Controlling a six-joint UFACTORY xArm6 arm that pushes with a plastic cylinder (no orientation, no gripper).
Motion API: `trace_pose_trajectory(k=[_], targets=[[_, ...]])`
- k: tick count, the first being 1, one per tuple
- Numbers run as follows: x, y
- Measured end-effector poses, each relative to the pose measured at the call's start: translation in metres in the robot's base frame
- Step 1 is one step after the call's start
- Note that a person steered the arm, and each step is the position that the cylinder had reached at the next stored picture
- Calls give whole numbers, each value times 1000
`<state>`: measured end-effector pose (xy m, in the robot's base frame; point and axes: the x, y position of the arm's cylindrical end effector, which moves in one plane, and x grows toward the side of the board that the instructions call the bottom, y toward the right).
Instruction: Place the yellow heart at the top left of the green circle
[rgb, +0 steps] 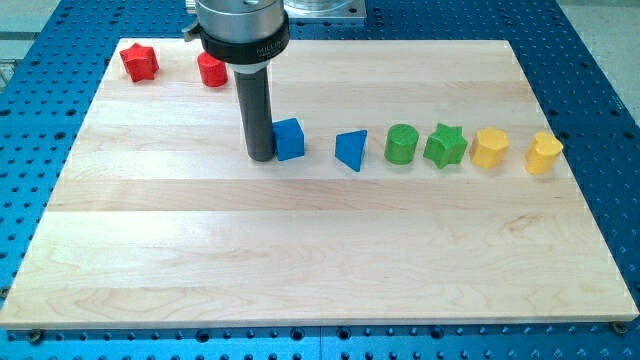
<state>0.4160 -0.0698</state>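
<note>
The yellow heart (544, 154) lies at the far right of a row of blocks across the board's middle. The green circle (401, 144) stands in the same row, well to the heart's left, with a green star (446, 146) and a yellow hexagon (490, 148) between them. My tip (262, 157) rests on the board at the row's left end, touching or almost touching the left side of a blue cube (289, 139). It is far to the left of both the heart and the green circle.
A blue triangle (351, 150) lies between the blue cube and the green circle. A red star (140, 62) and a red circle (212, 70) sit at the top left, the latter partly behind the arm. The wooden board (300, 260) lies on a blue perforated table.
</note>
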Motion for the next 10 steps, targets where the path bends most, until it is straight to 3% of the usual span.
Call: trace_pose_trajectory(k=[1,2,3,8,9,10], targets=[[68,-15],[102,47],[94,96],[34,119],[33,119],[66,108]])
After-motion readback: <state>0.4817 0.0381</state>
